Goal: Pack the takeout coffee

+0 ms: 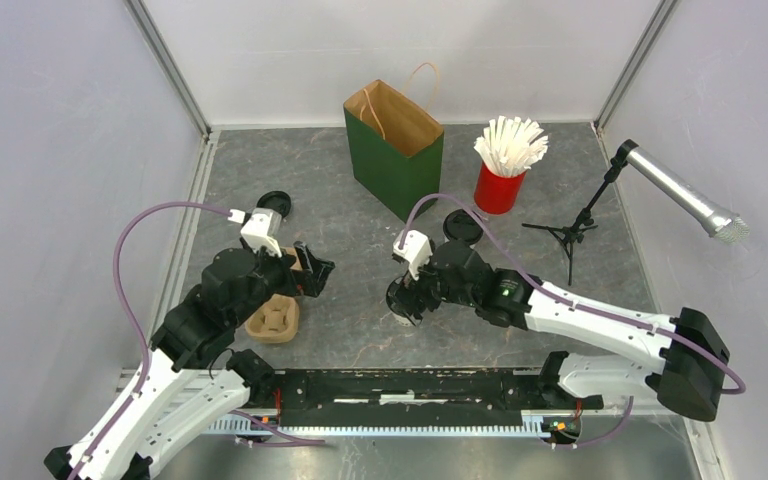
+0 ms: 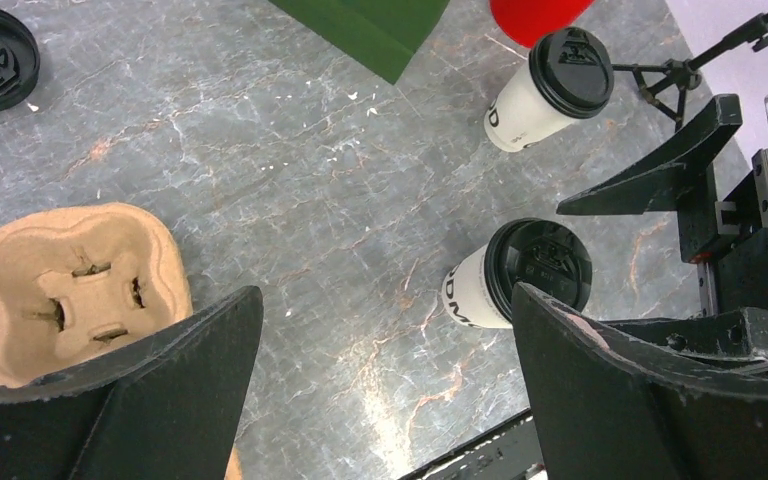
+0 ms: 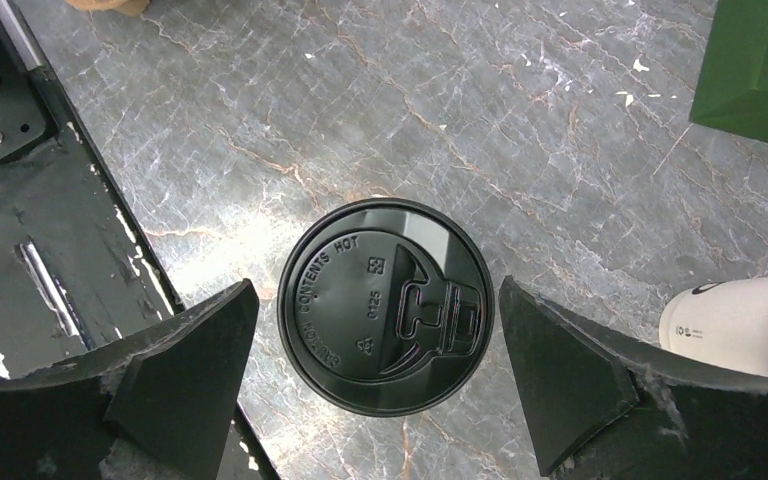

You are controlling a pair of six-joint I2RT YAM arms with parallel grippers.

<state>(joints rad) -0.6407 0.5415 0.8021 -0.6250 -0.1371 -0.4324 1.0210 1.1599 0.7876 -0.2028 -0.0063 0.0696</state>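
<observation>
- Carrier [image 1: 273,320] of brown pulp lies toward the near-left corner of the bench [image 1: 350,335]. A black lid [image 1: 274,204] lies farther back by the left edge.
- Left hand [image 2: 385,300] hangs just beside the carrier, fingers spread wide and grasping nothing. Both cups lie off to its right, well apart from it.
- First cup [image 2: 515,280] stands upright mid-bench toward the near edge, lid on, its long axis vertical.
- Right hand [image 3: 378,300] is directly over that cup, looking straight down its axis. It is released, with one finger on either side of the lid and a gap at each. How far down the cup's side the fingers reach I cannot tell.
- Right arm is plainly the nearer one, so I judge the grasp to be its job: closing across the cup's width.
- Second cup [image 2: 545,90] stands upright farther back and to the right, lidded, near the green bag [image 1: 395,150] at the far edge.
</observation>
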